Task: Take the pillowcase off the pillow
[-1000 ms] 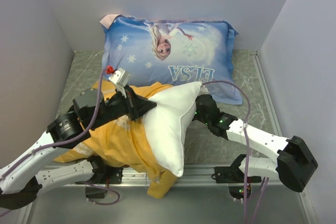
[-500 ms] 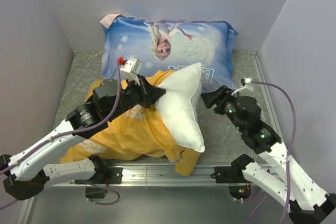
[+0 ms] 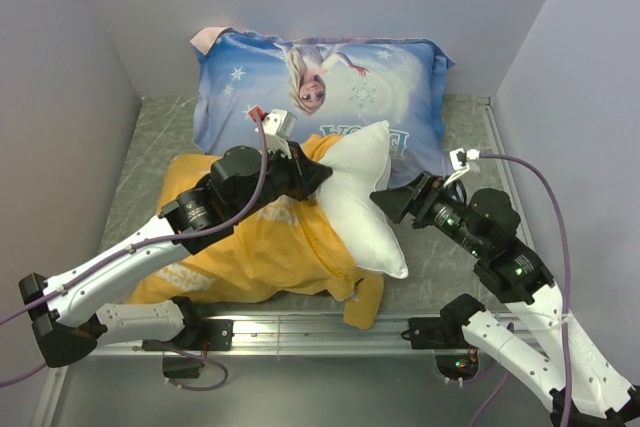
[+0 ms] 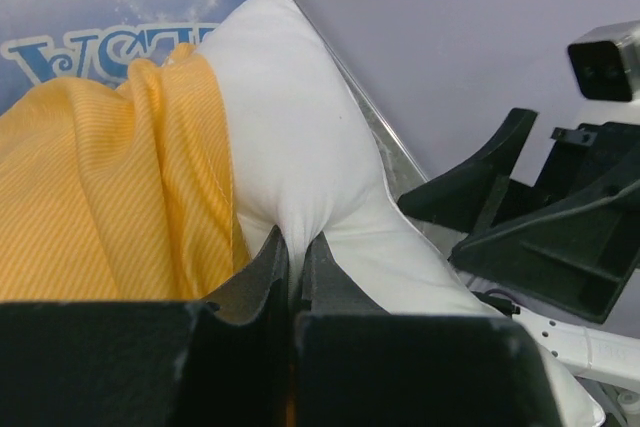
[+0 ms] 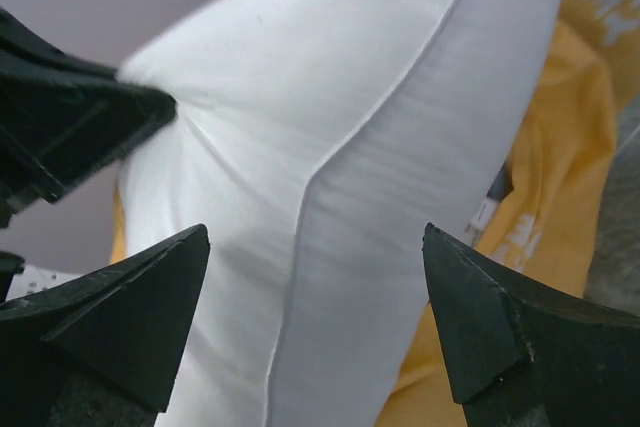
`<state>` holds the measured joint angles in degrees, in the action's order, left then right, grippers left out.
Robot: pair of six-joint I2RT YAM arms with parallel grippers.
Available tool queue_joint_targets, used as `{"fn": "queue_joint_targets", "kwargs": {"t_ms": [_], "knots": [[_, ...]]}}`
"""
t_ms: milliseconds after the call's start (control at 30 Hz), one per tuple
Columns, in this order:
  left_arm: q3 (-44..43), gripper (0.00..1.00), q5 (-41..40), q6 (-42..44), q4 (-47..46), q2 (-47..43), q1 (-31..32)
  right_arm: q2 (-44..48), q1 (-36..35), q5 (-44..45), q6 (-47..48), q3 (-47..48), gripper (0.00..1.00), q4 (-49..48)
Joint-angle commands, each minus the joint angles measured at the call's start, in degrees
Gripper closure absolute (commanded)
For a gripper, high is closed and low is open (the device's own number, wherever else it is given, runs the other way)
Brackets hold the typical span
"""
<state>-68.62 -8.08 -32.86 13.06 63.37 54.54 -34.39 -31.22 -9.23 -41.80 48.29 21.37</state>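
Observation:
The white pillow sticks out to the right of the yellow-orange pillowcase, which bunches around its left part. My left gripper is shut on a pinch of the pillow's white fabric beside the pillowcase's edge. My right gripper stands open at the pillow's right side. In the right wrist view, the pillow's seamed edge lies between the wide-apart fingertips, with the pillowcase behind it.
A blue Elsa-printed pillow lies against the back wall, just behind the white pillow. Grey walls close in on the left, back and right. A metal rail runs along the near edge, where a flap of the pillowcase hangs over it.
My right gripper has opened and let go of the pillow, and that arm has swung round to face its right edge. The left gripper has carried its pinch of pillow back and to the right.

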Motion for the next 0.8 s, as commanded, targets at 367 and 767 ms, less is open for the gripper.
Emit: {"fn": "queue_joint_targets", "kwargs": {"t_ms": [367,767], "knots": [[-2.40,1.00,1.92,-2.12,-14.81,4.04,0.83,2.83,0.11,-13.70,-4.77,-5.14,0.00,-5.28],[-3.46,1.00,0.70,-3.26,-15.69,10.28,4.52,2.66,0.02,-16.43,-7.07,-6.11,0.00,-9.68]]}}
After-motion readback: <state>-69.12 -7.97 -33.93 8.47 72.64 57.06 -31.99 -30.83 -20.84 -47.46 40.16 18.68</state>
